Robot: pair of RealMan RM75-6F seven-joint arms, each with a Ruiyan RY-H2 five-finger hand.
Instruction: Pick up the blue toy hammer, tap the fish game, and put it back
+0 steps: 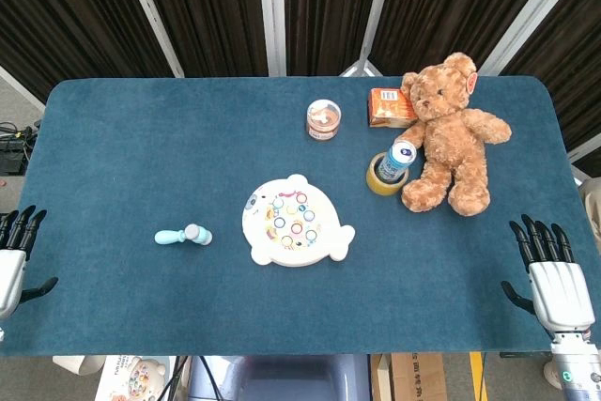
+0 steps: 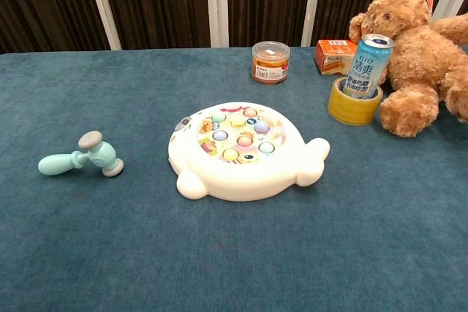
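This looks like a robot test room, not a home: a surface [image 1: 141, 157] covered in blue felt stands before dark pleated curtains [image 1: 84, 7] on pale metal frames [image 1: 270, 7], with cardboard boxes [image 1: 427, 377] on the floor at its near edge.

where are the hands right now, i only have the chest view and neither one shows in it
Observer: The left hand sits at the table's near left edge, fingers apart, holding nothing.
Operator: and the right one
Observer: The right hand is at the near right edge, fingers spread, also holding nothing.
Operator: which is closer to the hammer
Observer: The left; the small light-blue plastic toy hammer lies flat between it and the white fish-shaped game board, untouched.
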